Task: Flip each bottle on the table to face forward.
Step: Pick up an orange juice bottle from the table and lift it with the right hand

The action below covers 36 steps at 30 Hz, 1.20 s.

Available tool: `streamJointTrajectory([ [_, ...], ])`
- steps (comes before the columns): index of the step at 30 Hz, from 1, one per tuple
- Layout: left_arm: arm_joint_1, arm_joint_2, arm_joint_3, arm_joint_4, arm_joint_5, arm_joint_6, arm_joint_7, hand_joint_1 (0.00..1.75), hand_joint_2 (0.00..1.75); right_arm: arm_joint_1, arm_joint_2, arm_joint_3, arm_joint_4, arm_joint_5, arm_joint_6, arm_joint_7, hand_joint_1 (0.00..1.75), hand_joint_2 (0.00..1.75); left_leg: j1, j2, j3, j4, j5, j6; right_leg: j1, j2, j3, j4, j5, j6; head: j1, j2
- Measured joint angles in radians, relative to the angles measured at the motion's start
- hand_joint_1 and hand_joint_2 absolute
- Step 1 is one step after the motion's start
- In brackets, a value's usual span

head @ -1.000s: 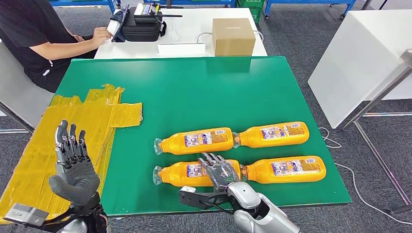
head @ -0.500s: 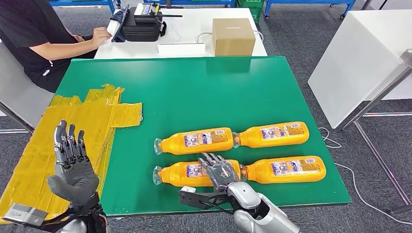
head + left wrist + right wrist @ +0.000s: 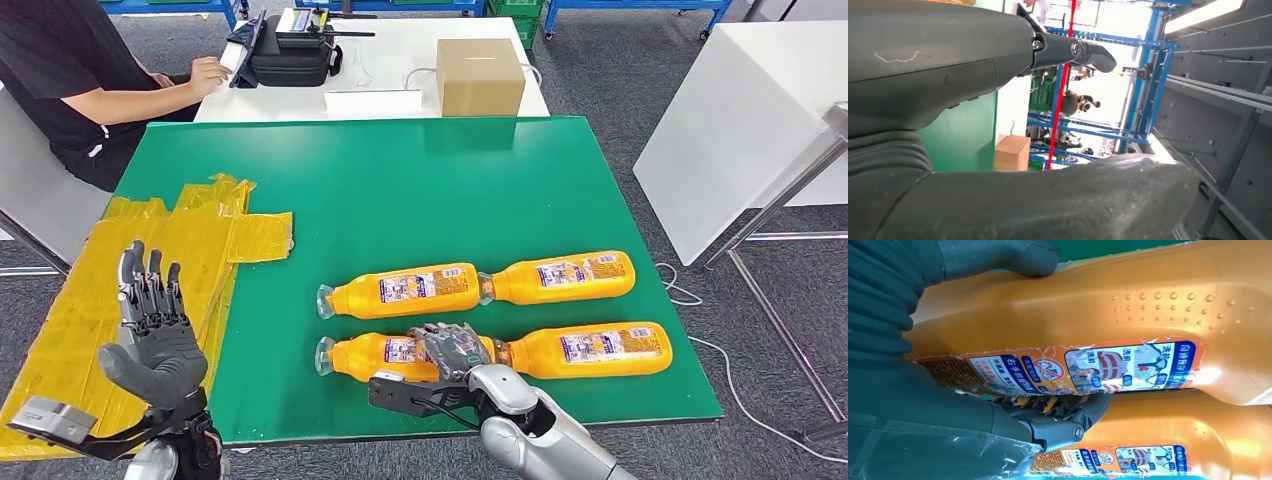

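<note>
From the head camera I see four orange bottles lying on their sides on the green table (image 3: 420, 190), in two rows of two. My right hand (image 3: 455, 345) is wrapped over the near-left bottle (image 3: 380, 356), fingers curled across its body by the label, grasping it. Just beside it lies the near-right bottle (image 3: 590, 347), and behind them the far-left bottle (image 3: 405, 289) and the far-right bottle (image 3: 560, 277), labels facing up. My left hand (image 3: 152, 335) is raised over the yellow sheet (image 3: 190, 250) at the table's left edge, fingers straight and apart, holding nothing. A person (image 3: 60, 70) sits at the white desk beyond, near a cardboard box (image 3: 480, 74). On the left wrist camera the hand's grey thumb (image 3: 1038, 200) and a straight finger (image 3: 1068, 50) frame the box (image 3: 1012, 151) and blue racking. On the right wrist camera the thumb (image 3: 998, 257) presses one side of the grasped bottle (image 3: 1098, 310) and dark fingers (image 3: 1063, 422) reach round at the torn label (image 3: 1088, 365).
</note>
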Motion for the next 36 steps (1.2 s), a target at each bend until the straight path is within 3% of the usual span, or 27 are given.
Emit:
streamJointTrajectory([
  [6,-0.002,0.000,0.000,0.005,0.001,0.000,0.000,0.00,0.00,-0.002,0.000,-0.001,0.002,-0.011,-0.011,-0.001,1.75,1.75,0.000,0.000,0.001,0.000,0.000,0.000,0.000,0.000,0.000,0.000,0.000,0.000,0.000,0.000],
  [9,-0.002,0.000,0.001,0.005,0.015,0.007,0.001,0.00,0.00,0.012,0.008,-0.016,0.003,-0.065,-0.103,-0.030,1.75,1.75,0.000,0.000,0.001,0.000,0.000,0.000,0.000,0.000,0.001,0.000,0.000,0.000,0.000,0.000],
  [14,0.002,-0.001,0.003,0.011,0.076,0.034,0.030,0.00,0.00,0.093,0.054,-0.108,-0.036,-0.224,-0.347,-0.194,1.75,1.75,0.000,0.001,-0.002,0.000,0.000,0.000,0.000,0.000,-0.001,0.000,0.000,0.000,0.000,0.000],
  [18,0.022,-0.003,0.009,0.022,0.172,0.033,0.050,0.00,0.00,0.184,0.087,-0.163,-0.116,-0.324,-0.469,-0.399,1.75,1.75,0.000,-0.001,-0.004,0.000,0.000,0.000,0.000,-0.001,-0.004,0.001,0.000,0.000,0.000,0.000],
  [21,0.037,-0.003,0.013,0.032,0.229,0.011,0.054,0.00,0.00,0.233,0.102,-0.184,-0.178,-0.371,-0.503,-0.491,1.75,1.75,0.000,0.000,-0.006,0.000,0.000,0.000,0.000,0.000,-0.005,0.001,0.000,0.000,0.000,0.000],
  [25,0.043,-0.004,0.015,0.040,0.250,-0.001,0.062,0.00,1.75,0.262,0.115,-0.196,-0.223,-0.391,-0.513,-0.525,1.75,1.75,0.000,0.000,-0.007,0.000,0.000,0.000,0.000,0.000,-0.006,0.000,0.000,0.000,0.000,0.000],
  [30,0.051,0.002,-0.002,0.045,0.251,-0.036,0.133,0.00,1.75,0.281,0.131,-0.213,-0.256,-0.446,-0.539,-0.619,1.75,1.75,0.000,0.000,-0.006,0.000,0.000,0.000,0.000,0.000,-0.006,0.000,0.000,0.000,0.000,0.000],
  [36,0.052,0.056,-0.115,0.060,0.245,-0.194,0.224,0.00,1.75,0.256,0.155,-0.221,-0.247,-0.478,-0.534,-0.641,1.75,1.75,0.000,0.000,-0.006,0.000,0.000,0.000,0.000,0.000,-0.005,0.000,0.000,0.000,0.000,0.000],
])
